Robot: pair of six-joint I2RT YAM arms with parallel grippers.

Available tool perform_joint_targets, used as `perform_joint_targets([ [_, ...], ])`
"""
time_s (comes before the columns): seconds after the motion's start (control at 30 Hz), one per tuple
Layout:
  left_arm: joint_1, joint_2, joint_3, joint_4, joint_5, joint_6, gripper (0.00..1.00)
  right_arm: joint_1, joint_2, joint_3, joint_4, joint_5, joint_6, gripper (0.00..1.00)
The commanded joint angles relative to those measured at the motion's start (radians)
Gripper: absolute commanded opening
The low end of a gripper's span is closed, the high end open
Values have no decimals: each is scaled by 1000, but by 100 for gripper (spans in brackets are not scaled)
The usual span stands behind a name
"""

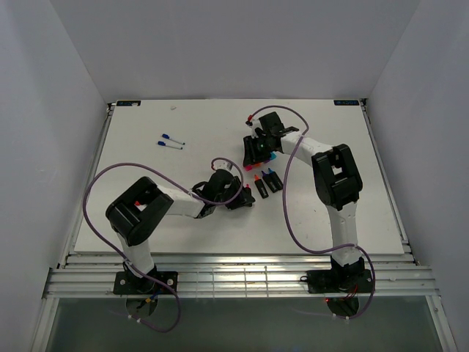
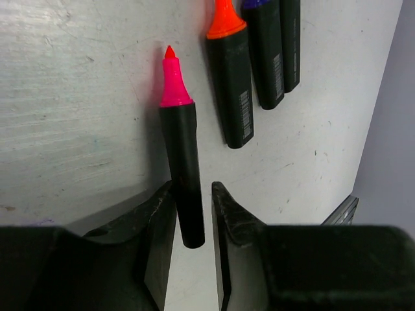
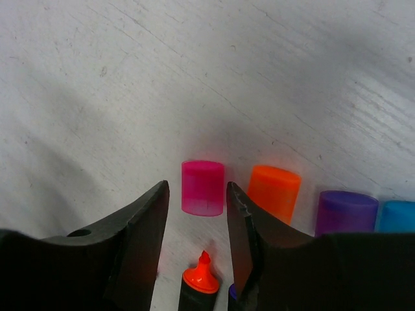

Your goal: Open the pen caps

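Observation:
A pink cap [image 3: 203, 186] lies loose on the table, just ahead of my right gripper [image 3: 198, 186], whose fingers stand open on either side without touching it. To its right lie an orange cap [image 3: 275, 191], a purple cap [image 3: 345, 210] and a cyan cap [image 3: 397, 215]. A black marker with a bare pink tip [image 2: 183, 175] lies between the fingers of my left gripper [image 2: 192, 189], which is open with a gap on the marker's right side. An uncapped orange-tipped marker [image 2: 233, 84] lies beside it.
Two more black markers [image 2: 275, 52] lie to the right of the orange one. Two thin white pens with blue caps [image 1: 172, 142] lie at the far left of the white table [image 1: 146, 176]. Both arms [image 1: 333, 172] meet near the table's middle.

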Motion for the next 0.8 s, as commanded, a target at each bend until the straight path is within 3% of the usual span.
perform_joint_targets([
  [0.0,21,3,19,-15,-16,-2,40,-4,25,56,-14,19,-26,48],
  [0.23,34,-38,7,-14,-30,24,59,-1,-3,56,7,24,-39,54],
  [0.33,40,-63,1,-17,-36,47,63,-2,-49,38,27,24,-38,63],
  [0.6,55,-232,-11,-145,-140,98,68,25,-242,-11,42,89,-10,67],
  [0.77,190,-331,14,-329,-195,141,68,57,-380,-106,62,102,7,68],
])
